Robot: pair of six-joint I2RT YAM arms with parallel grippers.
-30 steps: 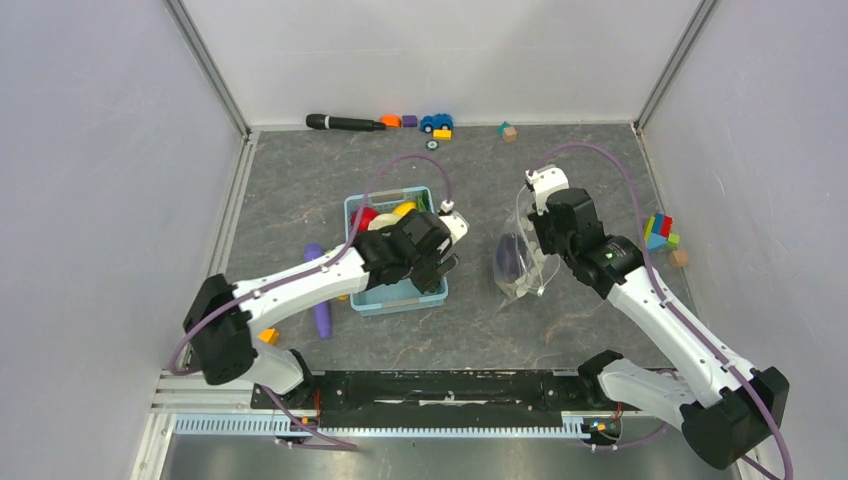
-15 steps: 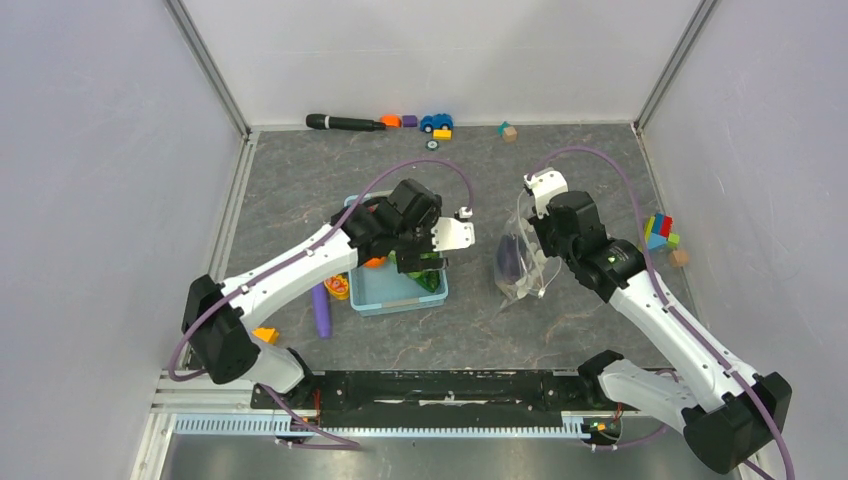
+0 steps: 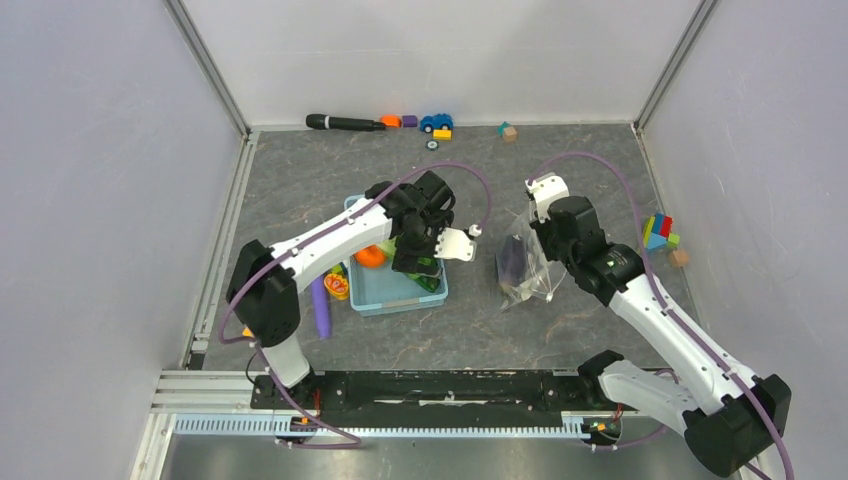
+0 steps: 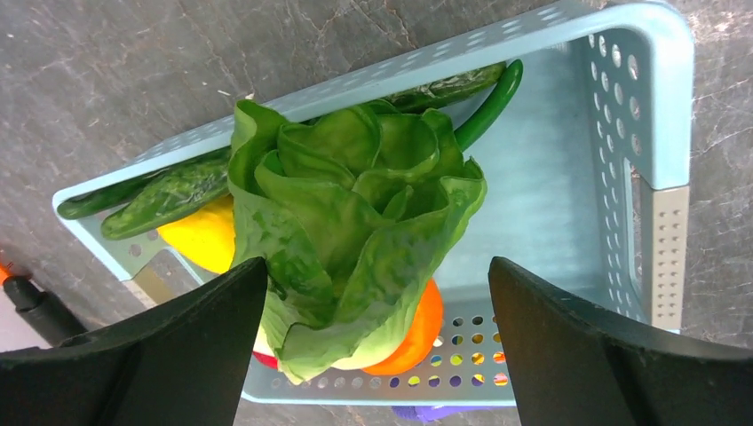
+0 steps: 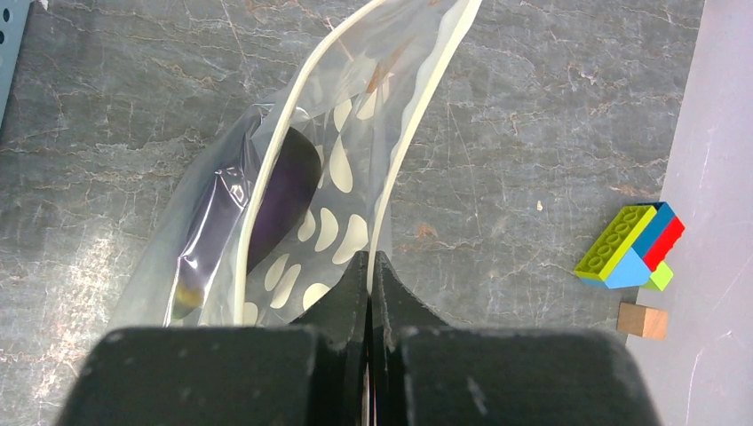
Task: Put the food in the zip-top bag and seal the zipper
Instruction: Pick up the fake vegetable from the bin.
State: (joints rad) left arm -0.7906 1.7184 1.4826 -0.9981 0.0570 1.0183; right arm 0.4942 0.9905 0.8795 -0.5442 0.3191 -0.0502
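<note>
1. Nearest the arms, a purple rod (image 3: 320, 310) lies on the desk (image 3: 300, 190), near the left side of the blue basket (image 4: 661, 115)
2. Over the basket the left claw (image 4: 375, 266) hangs spread wide, gripping nothing, its fingers (image 4: 178, 355) either side of the lettuce (image 4: 355, 222), which sits atop a cucumber (image 4: 169, 191), a yellow piece (image 4: 209, 240) and an orange piece (image 4: 417, 333)
3. Further right, the right claw (image 5: 368, 262) is clamped tight on the zipper (image 5: 424, 93) of the zip-top bag (image 5: 342, 169), with an eggplant (image 5: 284, 191) inside
4. By the far wall, a black stick (image 3: 345, 122) and a toy car (image 3: 436, 121)
</note>
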